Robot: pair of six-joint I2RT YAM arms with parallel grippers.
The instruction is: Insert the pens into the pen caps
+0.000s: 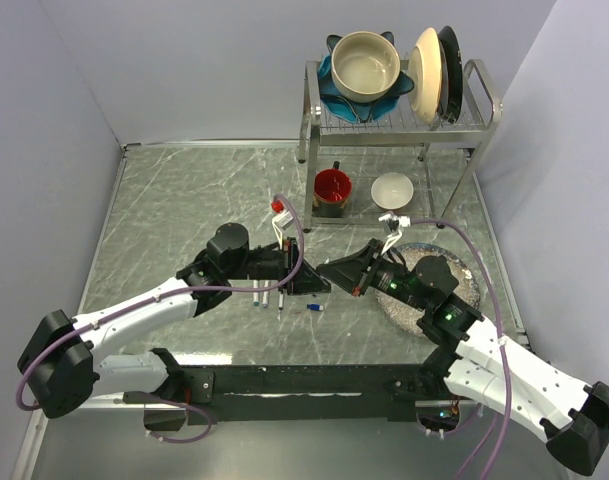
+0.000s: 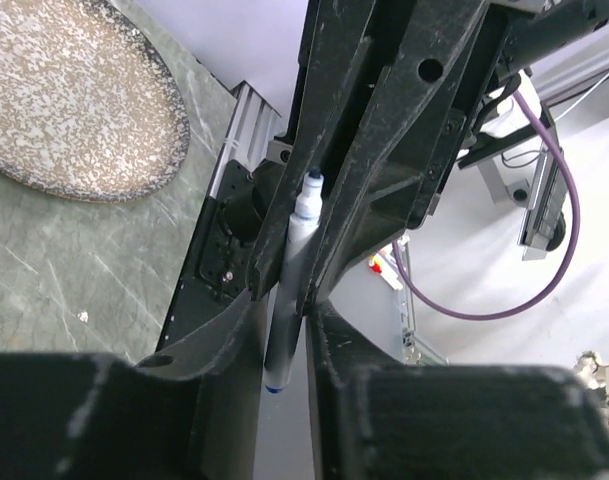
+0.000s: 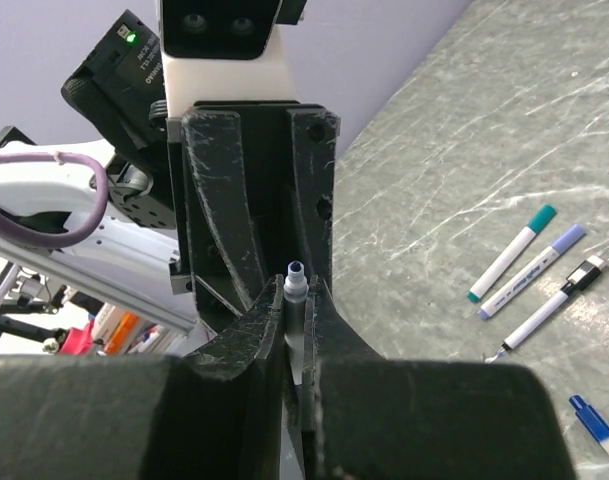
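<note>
A thin grey pen point(image 2: 292, 255) with a white collar and a blue nib is held between both grippers over the middle of the table. My left gripper point(image 1: 314, 284) is closing on it, and its jaws point(image 2: 289, 300) close on the barrel. My right gripper point(image 1: 331, 270) meets it nose to nose and is shut on the pen point(image 3: 296, 292). The nib pokes out past the right fingertips. Three pens point(image 3: 532, 272) lie side by side on the table point(image 1: 266, 297). A loose blue cap point(image 3: 594, 425) lies near them, below the grippers in the top view point(image 1: 314, 308).
A speckled plate point(image 1: 466, 288) lies under the right arm and also shows in the left wrist view point(image 2: 74, 100). A red mug point(image 1: 332, 190) and a white bowl point(image 1: 392, 188) stand under a dish rack point(image 1: 399, 115) at the back.
</note>
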